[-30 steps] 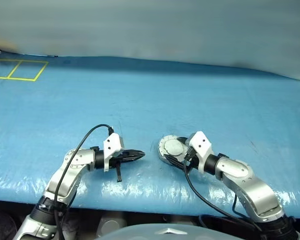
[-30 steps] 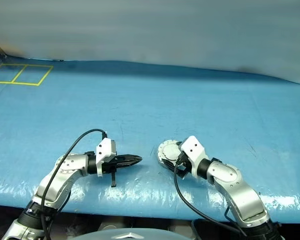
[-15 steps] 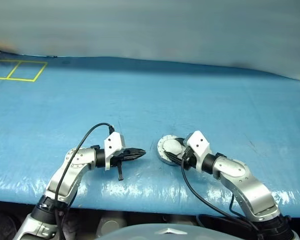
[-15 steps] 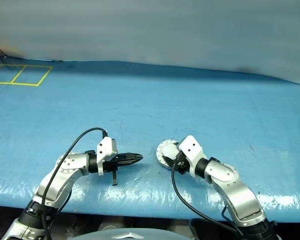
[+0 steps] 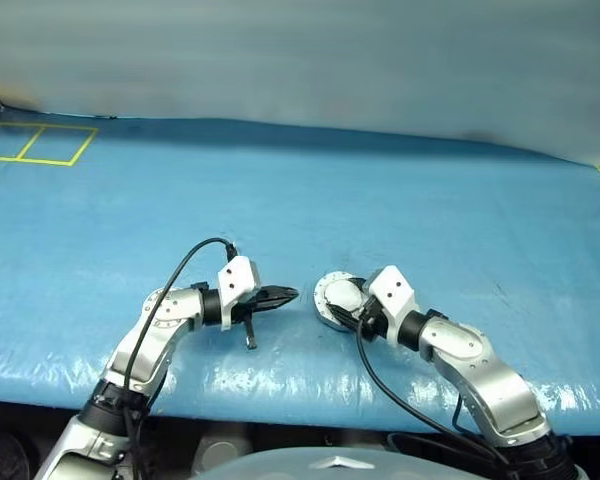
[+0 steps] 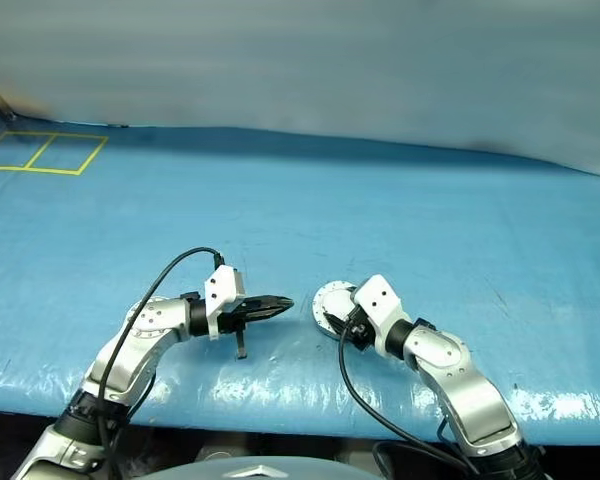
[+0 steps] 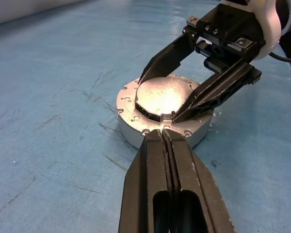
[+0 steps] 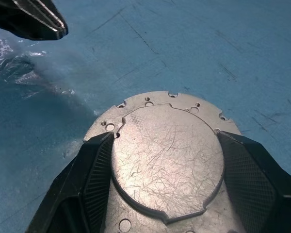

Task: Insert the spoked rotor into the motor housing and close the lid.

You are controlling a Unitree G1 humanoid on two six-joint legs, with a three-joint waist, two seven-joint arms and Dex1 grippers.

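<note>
Lid seating is proceeding on the motor housing, near tabletop edge; right gripper jaws are straddling the lid, left gripper jaws sitting closed alongside. Pressing flush appears next.

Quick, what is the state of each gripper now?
Left gripper: closed, holding nothing.
Right gripper: closed on the lid sitting on the motor housing.

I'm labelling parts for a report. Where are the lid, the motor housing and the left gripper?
lid [image 8: 167,160], right wrist view, on its scratched smooth top face.
motor housing [image 7: 131,104], left wrist view, on its bolt-holed rim.
left gripper [image 5: 288,294], left eye view, at the shut fingertips.
</note>
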